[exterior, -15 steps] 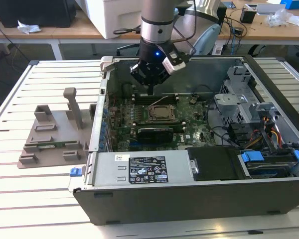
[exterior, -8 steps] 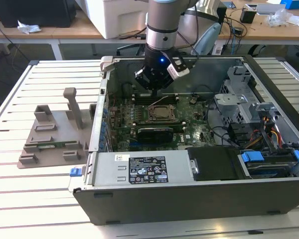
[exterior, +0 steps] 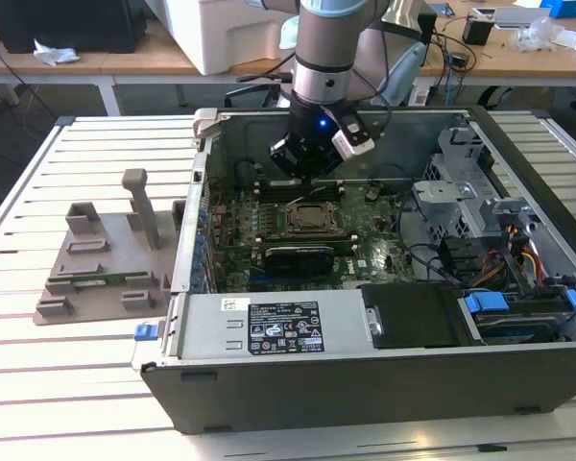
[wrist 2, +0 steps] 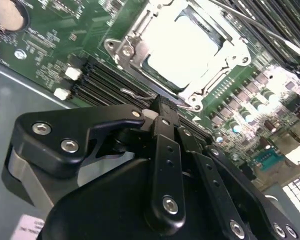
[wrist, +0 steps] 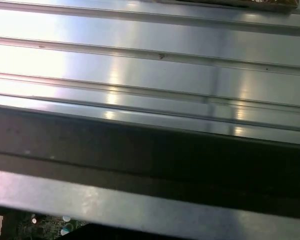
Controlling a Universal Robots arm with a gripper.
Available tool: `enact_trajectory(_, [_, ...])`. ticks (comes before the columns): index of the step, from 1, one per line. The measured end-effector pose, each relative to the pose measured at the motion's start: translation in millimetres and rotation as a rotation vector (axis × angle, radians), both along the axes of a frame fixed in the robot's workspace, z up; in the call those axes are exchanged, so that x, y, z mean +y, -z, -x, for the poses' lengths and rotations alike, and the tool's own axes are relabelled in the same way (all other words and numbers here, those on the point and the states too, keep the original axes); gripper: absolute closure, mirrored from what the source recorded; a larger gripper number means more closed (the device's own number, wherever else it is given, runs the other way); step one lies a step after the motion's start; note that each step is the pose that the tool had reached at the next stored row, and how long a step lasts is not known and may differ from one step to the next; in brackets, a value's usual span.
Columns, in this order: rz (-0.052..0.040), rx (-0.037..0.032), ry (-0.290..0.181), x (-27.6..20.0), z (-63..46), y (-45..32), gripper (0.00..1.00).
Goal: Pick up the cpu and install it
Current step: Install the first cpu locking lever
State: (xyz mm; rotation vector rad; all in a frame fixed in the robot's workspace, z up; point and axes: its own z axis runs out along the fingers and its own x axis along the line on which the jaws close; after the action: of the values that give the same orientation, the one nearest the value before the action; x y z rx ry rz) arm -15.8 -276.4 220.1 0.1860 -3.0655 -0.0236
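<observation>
Slatted table [exterior: 86, 384]; cpu [wrist 2: 182, 47] overexposed in socket, gripper [wrist 2: 160, 107] above.

The computer case [exterior: 384, 375] lies open on the slatted table [exterior: 67, 384]. The holder tray [exterior: 101, 264] sits beside it, toward the exterior view's left. Inside, the motherboard [exterior: 235, 259] carries the socket [exterior: 307, 221]; the cpu [wrist 2: 182, 50] lies in it. The gripper [exterior: 305, 175] hangs just above the socket.
</observation>
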Motion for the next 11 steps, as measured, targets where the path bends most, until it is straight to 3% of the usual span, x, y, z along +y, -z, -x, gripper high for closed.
enact_trajectory(6, [-0.0001, 0.0061, 0.004, 0.0, -16.6, 6.4, 0.89])
enact_trajectory(11, [0.0, 0.0083, 0.008, 0.0, -22.4, 11.0, 0.89])
